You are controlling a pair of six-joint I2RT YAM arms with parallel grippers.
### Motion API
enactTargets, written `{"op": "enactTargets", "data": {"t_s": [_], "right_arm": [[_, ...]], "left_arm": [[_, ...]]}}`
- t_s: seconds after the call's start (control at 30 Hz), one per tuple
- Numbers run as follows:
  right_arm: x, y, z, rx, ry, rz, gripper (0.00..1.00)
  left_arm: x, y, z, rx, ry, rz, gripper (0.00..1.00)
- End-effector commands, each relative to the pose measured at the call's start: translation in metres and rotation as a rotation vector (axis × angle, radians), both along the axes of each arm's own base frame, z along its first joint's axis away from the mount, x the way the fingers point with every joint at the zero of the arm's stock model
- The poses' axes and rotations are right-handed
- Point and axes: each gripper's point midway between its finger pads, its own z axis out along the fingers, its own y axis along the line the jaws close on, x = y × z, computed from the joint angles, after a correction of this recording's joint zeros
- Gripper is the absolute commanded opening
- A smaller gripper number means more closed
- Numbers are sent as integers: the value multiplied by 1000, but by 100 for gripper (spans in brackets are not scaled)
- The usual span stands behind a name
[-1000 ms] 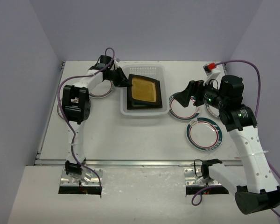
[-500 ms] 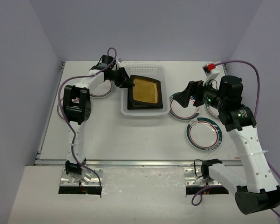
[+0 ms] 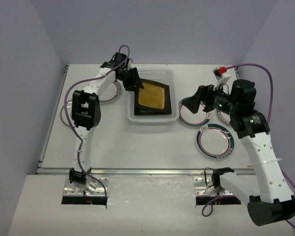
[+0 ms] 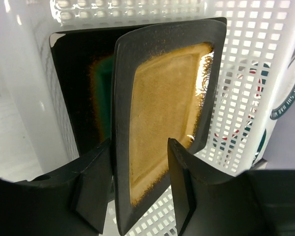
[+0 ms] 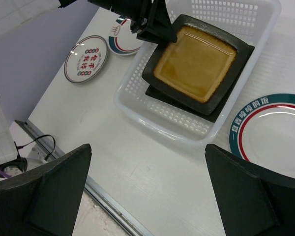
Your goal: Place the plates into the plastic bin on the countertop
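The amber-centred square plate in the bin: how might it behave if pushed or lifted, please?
The amber-centred, dark-rimmed square plate looks glazed and glossy, so probably stiff, slippery, chip-prone. It sits askew on the teal-centred square plate, so a push would likely slide or rock it; the perforated plastic bin should contain it.

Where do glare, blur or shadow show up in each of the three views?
Left wrist: white glare on the glossy amber plate and along the plastic bin, at its top rim. Right wrist: the right gripper's fingers are soft, dark blurs; everything beyond is sharp. Top external: even light, only faint shadows on the countertop.
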Motion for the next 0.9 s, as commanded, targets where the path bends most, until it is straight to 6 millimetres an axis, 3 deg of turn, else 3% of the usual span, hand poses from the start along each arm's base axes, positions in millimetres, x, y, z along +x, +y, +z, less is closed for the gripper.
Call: {"op": "enactTargets", "data": {"t_s": [0.0,0.27,0.8,0.83,0.87], "right_arm": [[1,3,12,18,-56,24,99],[0,5,12,25,-63,36,99],[-3,8,12,28,-70,58,99],[-3,8,12,28,-70,58,99],[-3,8,12,28,-70,59,99]], "left_arm": [[6,5,27,72,-75,10,44],[1,-2,28,129,-87,-4,50],[-2,-9,7,287,-67,7,56],[-3,-9,6,289,-63,6,60],[-5,-10,4,289,-59,-1,82]]}}
